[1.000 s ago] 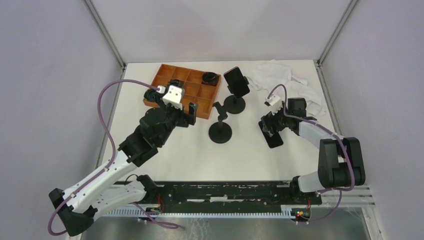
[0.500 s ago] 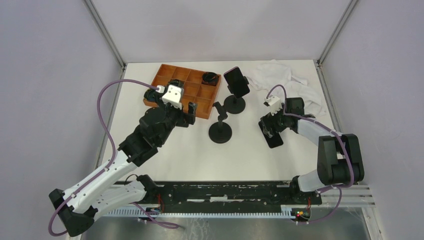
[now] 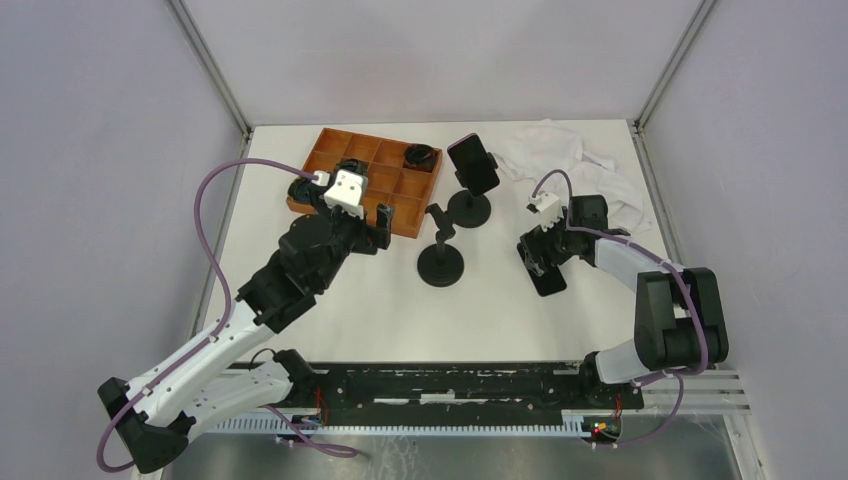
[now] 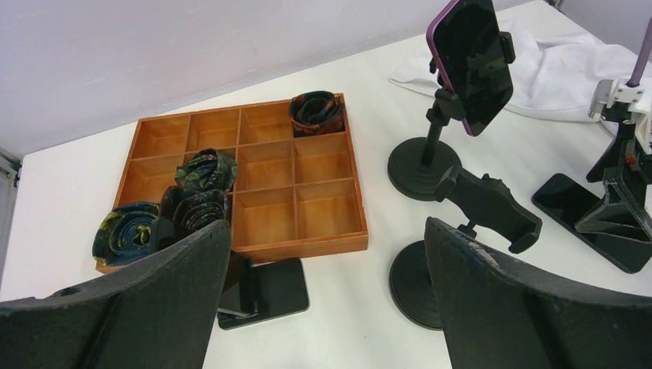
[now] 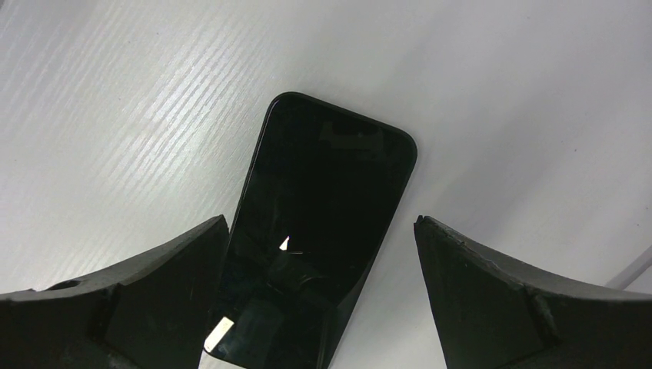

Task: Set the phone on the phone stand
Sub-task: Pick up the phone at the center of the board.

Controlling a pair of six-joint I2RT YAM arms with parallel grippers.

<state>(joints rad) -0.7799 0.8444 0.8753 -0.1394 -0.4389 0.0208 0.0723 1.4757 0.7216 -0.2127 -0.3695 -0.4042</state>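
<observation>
Overhead, the phone lies flat on the white table, right of centre in the frame, dark screen up. It is not on a stand.

The right gripper hangs directly over it. In the right wrist view the fingers are spread wide, one at each long edge of the phone. The left finger sits right at the phone's edge; I cannot tell whether it touches. Nothing is pinched.

The empty phone stand is left of the phone at centre frame, with a round black base and an unfilled clamp. In the left wrist view its clamp sits tilted on the post.

A second stand is just behind it, toward the top of the frame. It carries a purple-cased phone, propped steeply.

The left gripper has its fingers wide apart and holds nothing. It sits at the near edge of the wooden tray at upper left.

Tray compartments hold rolled dark fabric, three rolls at the left end and one in the far right corner; the other compartments are bare wood.

A dark flat slab lies against the tray's near edge, identity unclear.

A white cloth is bunched at upper right, beyond the right gripper.
</observation>
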